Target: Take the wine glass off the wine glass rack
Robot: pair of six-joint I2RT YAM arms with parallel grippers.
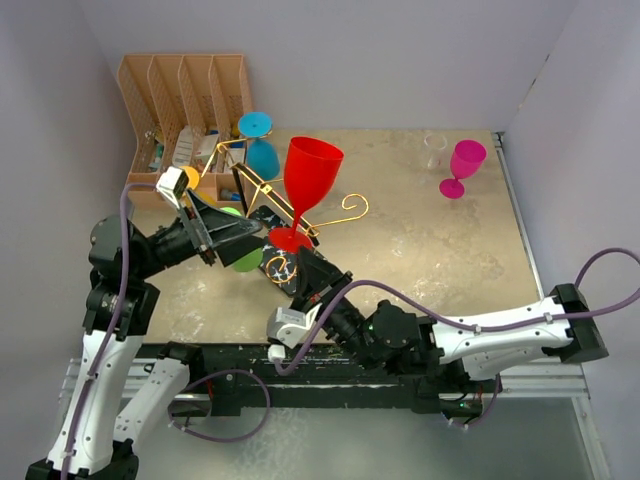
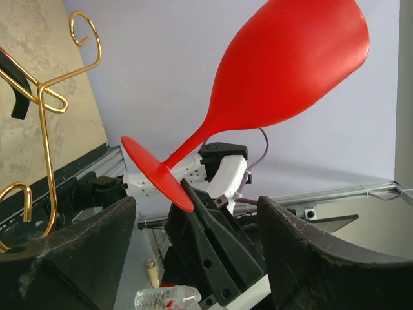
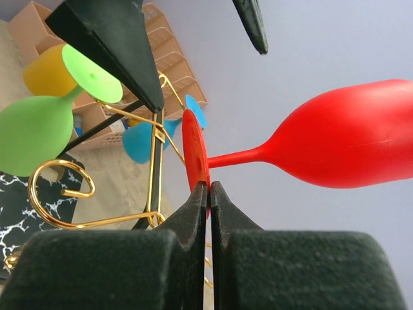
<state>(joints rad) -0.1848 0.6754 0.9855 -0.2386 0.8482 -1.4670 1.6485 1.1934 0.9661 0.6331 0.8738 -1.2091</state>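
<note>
At rack [image 1: 345, 212]: right end effector [image 3: 208, 188] pinches wine glass [image 3: 348, 145] foot; left end effector [image 2: 193, 216] open, seemingly empty.

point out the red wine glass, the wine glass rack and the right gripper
red wine glass [image 1: 313, 172]: top external view, on its bowl
wine glass rack [image 3: 16, 213]: right wrist view, on its black marble-look base
right gripper [image 3: 208, 192]: right wrist view, between its fingertips

Right end effector [image 2: 188, 192] pinches wine glass [image 2: 284, 71] foot.
</note>
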